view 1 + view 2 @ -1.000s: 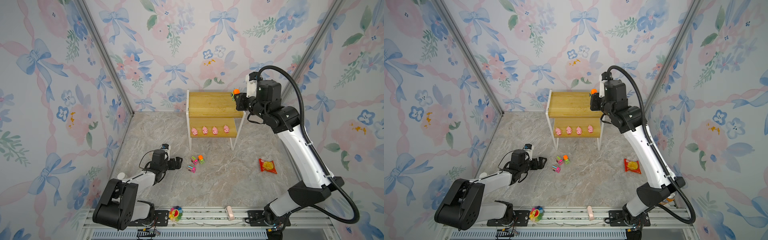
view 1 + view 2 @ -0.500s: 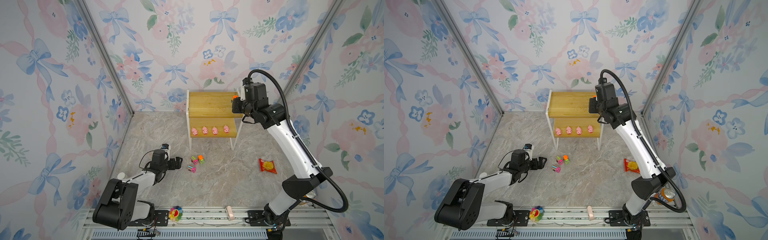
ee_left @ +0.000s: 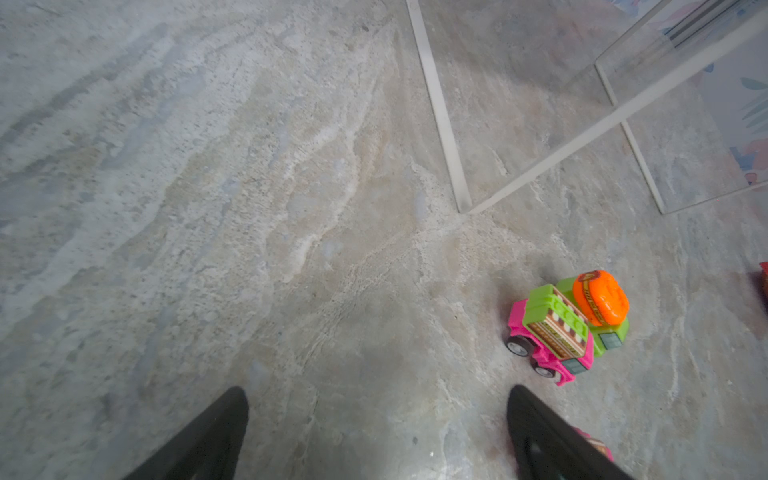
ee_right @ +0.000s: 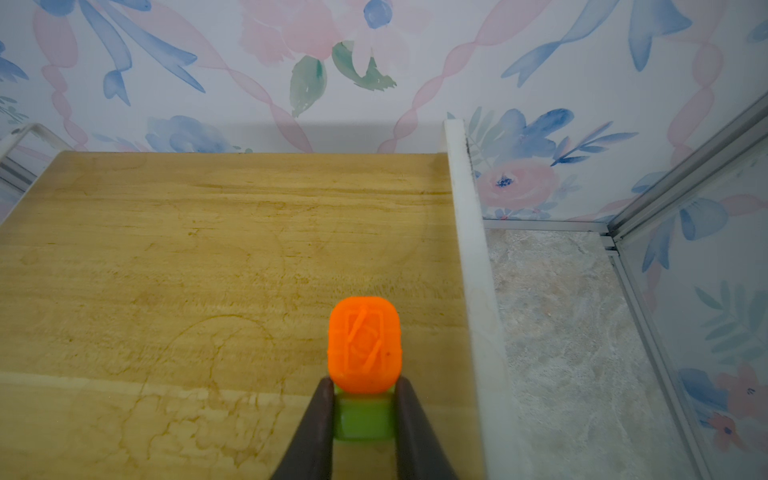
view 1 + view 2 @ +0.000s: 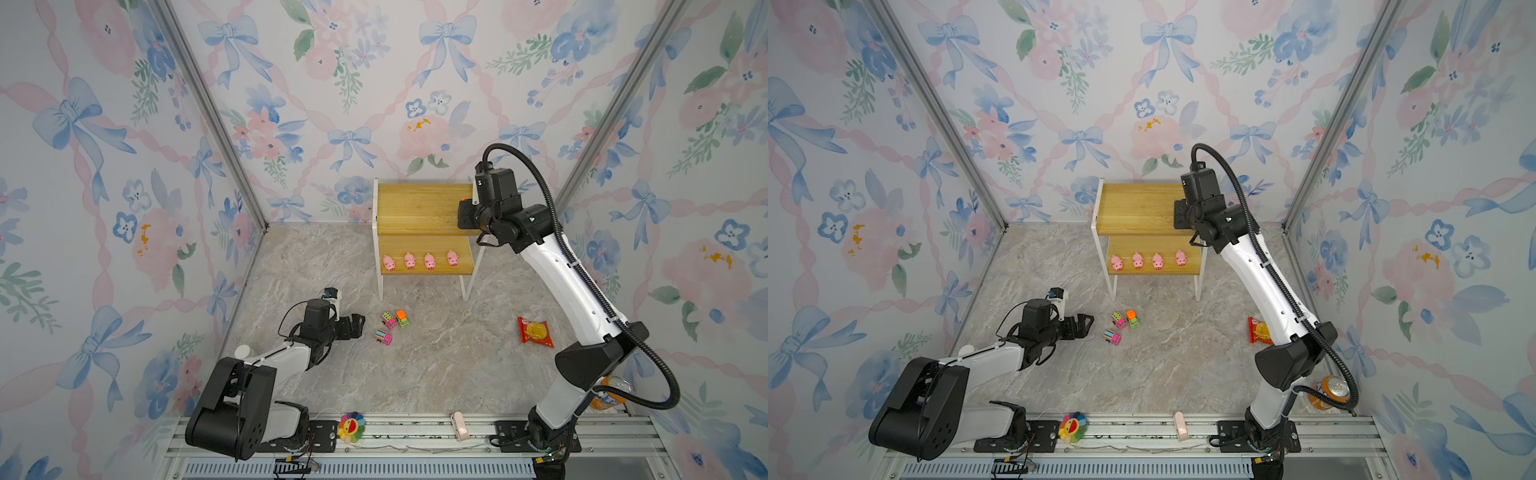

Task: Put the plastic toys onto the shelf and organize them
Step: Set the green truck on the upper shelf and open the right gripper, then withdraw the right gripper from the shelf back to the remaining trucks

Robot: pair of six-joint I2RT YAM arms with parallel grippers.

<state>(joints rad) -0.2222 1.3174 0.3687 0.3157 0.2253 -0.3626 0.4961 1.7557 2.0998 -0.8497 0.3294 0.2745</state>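
The marbled tabletop (image 5: 436, 365) carries the shelf (image 5: 415, 212) against the back wall, its lower board stepping forward below the upper one. The right arm reaches over the right end of the upper board, and its wrist blocks that corner in both top views. The left arm lies low on the tabletop, left of the loose toys.

The right pincer (image 4: 363, 384) is closed on the green body of the held green truck (image 4: 365, 349), one finger against each side. The truck's orange top points up beside the shelf's white right rail. It seems to sit on or just above the upper board, though the right wrist view does not show contact. The left pincer (image 3: 376, 390) is spread wide with nothing between its fingers, which point toward the toys.

A red snack packet (image 5: 535, 331) lies right of the shelf's legs. An orange soda can (image 5: 1329, 392) stands partly behind the right arm's cable. A rainbow flower toy (image 5: 351, 426) rests on the front rail.

In front of the shelf, a pink truck (image 3: 552, 336) touches the second green truck (image 3: 600, 303). The other pink truck (image 5: 383, 337) is nearer the left pincer, and one finger half hides it in the left wrist view.

Four pink pigs (image 5: 409, 261) stand in a row on the lower board.
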